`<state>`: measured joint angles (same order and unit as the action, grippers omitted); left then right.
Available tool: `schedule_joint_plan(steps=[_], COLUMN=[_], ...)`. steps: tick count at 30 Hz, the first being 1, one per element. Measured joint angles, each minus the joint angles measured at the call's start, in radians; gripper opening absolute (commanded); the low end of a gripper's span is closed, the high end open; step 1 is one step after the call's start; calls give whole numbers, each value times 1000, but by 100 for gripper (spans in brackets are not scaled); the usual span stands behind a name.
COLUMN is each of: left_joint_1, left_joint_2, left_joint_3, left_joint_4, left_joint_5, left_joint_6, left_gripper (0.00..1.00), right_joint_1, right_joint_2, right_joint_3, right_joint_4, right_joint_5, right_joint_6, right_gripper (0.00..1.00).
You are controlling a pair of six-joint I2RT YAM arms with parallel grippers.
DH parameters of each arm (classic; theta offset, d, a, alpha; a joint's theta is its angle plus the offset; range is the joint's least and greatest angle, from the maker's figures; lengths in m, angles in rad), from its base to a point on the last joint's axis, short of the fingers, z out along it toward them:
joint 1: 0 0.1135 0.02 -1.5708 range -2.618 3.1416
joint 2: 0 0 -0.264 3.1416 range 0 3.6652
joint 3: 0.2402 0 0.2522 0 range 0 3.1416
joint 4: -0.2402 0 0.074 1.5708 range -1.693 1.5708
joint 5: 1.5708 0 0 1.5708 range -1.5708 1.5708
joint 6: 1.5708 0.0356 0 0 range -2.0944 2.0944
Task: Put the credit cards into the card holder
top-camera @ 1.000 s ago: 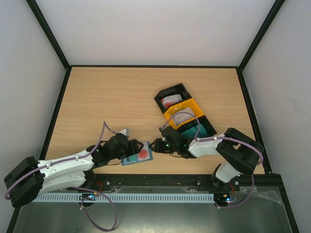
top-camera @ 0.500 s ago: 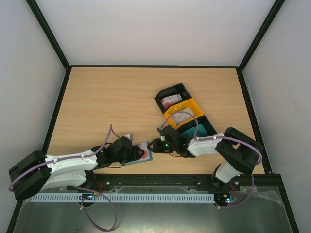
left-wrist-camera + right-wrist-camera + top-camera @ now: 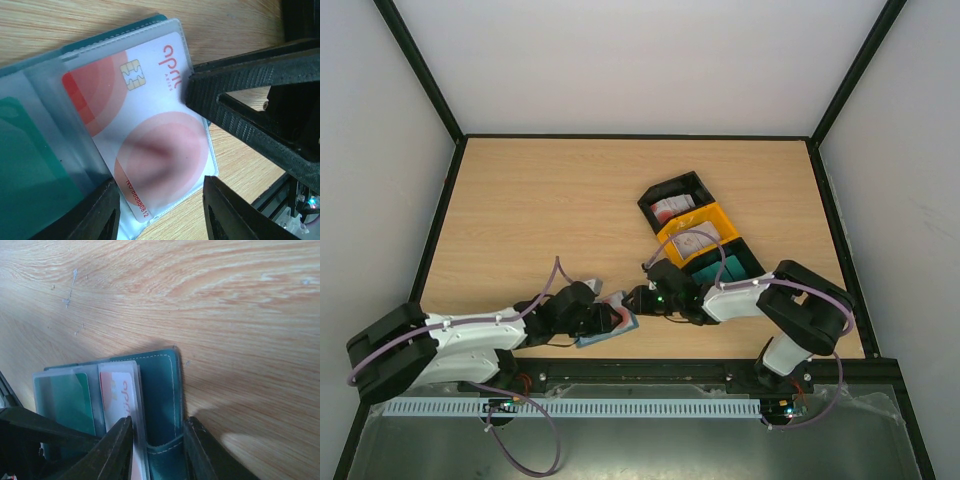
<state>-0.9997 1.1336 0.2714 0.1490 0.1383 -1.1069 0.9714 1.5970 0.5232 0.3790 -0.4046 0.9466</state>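
The card holder [image 3: 592,338] lies open near the table's front edge, between both grippers. Close up it is teal [image 3: 161,390] with clear sleeves. A white credit card [image 3: 150,125] with red circles sits in the outer sleeve, and its red also shows from above [image 3: 618,317]. My left gripper [image 3: 162,210] stands open astride the card's lower end, one finger over the sleeve, the other on bare wood. My right gripper [image 3: 157,450] has its jaws against both sides of the teal cover flap. One of its fingers [image 3: 240,105] touches the sleeve's edge. More credit cards [image 3: 670,209] lie in the bins.
A three-bin tray sits behind the right arm: black bin [image 3: 692,184], yellow bin [image 3: 719,216] holding a card [image 3: 695,240], and another black bin [image 3: 746,260] holding something teal. The table's front rail [image 3: 640,368] runs just below the holder. The two grippers [image 3: 603,318] [image 3: 636,300] are almost touching.
My left gripper has slid right over the card holder and narrowed its jaws. The holder has shifted slightly under it. My right gripper has stayed at the holder's right end.
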Motion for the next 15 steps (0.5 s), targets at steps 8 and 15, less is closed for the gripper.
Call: schedule_joint_plan(steps=[8,15], left_joint_1=[-1,-2], left_joint_2=[16,-54], left_joint_3=[13,110], left_joint_4=[11,-165], left_joint_5=[11,-80], left_joint_6=[34,67], left_gripper=[50,72], right_joint_1=[8,19], right_joint_2=[-16,-121], right_joint_3=[-1,1], right_joint_4=[-15,-159], right_joint_5=[56,179], right_joint_6=[22,7], right_gripper=[36,40])
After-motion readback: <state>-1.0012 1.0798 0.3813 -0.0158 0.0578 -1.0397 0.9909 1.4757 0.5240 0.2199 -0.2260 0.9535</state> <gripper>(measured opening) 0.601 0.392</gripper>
